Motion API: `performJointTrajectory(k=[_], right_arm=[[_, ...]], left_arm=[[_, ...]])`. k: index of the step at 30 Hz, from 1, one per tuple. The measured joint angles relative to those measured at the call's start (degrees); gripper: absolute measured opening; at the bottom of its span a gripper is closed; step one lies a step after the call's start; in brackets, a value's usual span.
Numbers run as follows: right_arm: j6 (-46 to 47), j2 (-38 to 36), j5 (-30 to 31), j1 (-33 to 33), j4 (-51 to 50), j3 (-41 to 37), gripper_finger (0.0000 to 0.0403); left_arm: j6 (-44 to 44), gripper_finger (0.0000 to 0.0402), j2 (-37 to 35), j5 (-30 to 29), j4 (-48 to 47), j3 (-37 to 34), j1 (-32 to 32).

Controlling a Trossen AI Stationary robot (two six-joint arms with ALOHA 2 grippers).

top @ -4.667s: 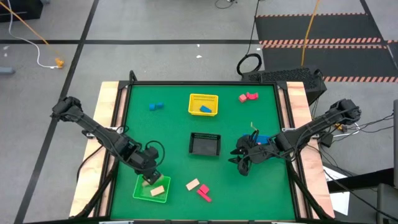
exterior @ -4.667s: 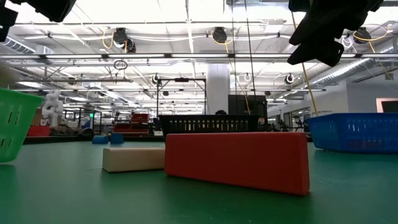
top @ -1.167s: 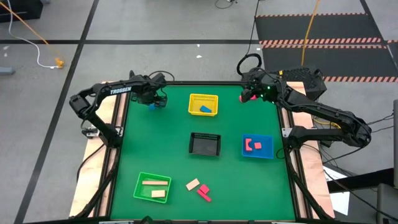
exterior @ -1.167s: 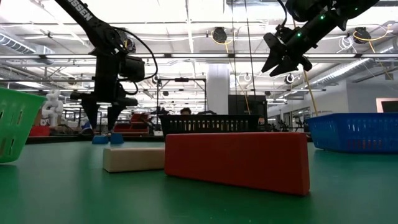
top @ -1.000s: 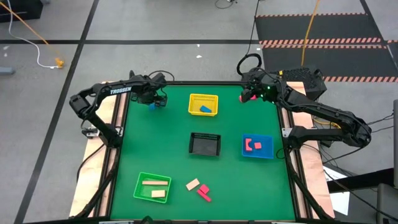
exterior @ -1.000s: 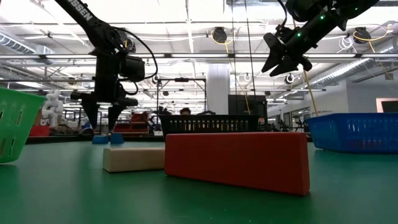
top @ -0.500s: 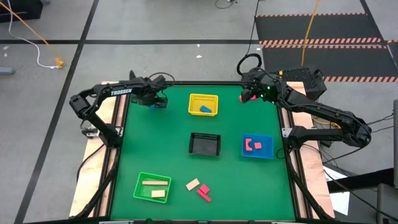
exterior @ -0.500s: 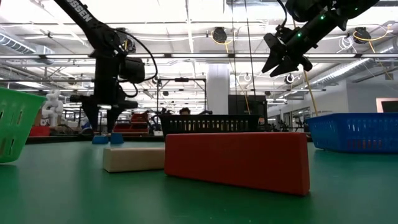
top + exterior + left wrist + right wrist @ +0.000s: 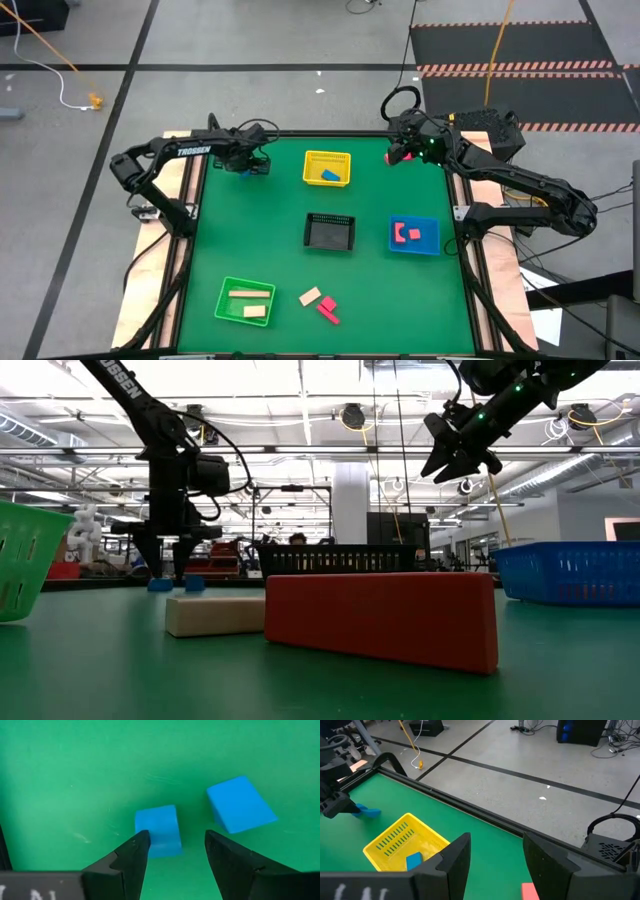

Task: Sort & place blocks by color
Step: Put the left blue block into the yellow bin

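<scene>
Two blue blocks lie flat on the green table at its far left: a cube (image 9: 159, 829) and a wedge-like block (image 9: 240, 804), both also in the low view (image 9: 160, 585). My left gripper (image 9: 175, 845) hangs open just above them, pointing down, with the cube close by one finger; I cannot tell whether they touch. My right gripper (image 9: 402, 153) is open and empty, high above the far right corner (image 9: 458, 458), over the red and pink blocks (image 9: 530, 891).
A yellow basket (image 9: 327, 160) holds a blue block (image 9: 331, 176). A black basket (image 9: 330, 231) stands mid-table. A blue basket (image 9: 414, 236) holds red blocks, and a green basket (image 9: 245, 300) holds tan ones. A tan block (image 9: 310, 296) and a red block (image 9: 328, 310) lie near the front edge.
My left gripper has sunk a little toward the two blue blocks and moved from the front left toward the table's far left corner. My right gripper has risen and moved to the far right corner.
</scene>
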Motion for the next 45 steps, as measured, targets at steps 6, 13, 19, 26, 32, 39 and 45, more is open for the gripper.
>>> performJointTrajectory(k=[6,13,19,26,32,39,45], right_arm=[[0.00,0.00,0.00,0.02,0.24,0.00,0.0171],[0.98,0.00,0.00,0.02,0.22,0.00,0.0171],[1.05,0.00,0.00,0.02,0.22,0.00,0.0171],[1.05,0.00,0.00,0.02,0.20,0.00,0.0171],[0.15,0.00,0.02,0.02,0.20,-0.02,0.0171],[0.00,0.00,0.02,0.02,0.20,-0.02,0.0171],[0.32,0.00,0.02,0.02,0.20,-0.02,0.0171]], left_arm=[[0.42,0.0198,-1.21,0.52,0.76,1.45,0.04],[0.43,0.0198,-1.39,-0.01,-0.16,1.73,0.04],[0.68,0.0198,-1.39,-2.36,-0.73,1.67,0.04],[-0.13,0.0198,-1.39,-2.69,0.69,-2.06,0.04],[-0.20,0.0198,-1.43,-2.52,6.36,-5.70,0.20],[2.07,0.0191,-1.59,-3.17,10.13,-6.85,0.20],[2.79,0.0134,-1.59,-1.41,10.46,-6.81,0.24]])
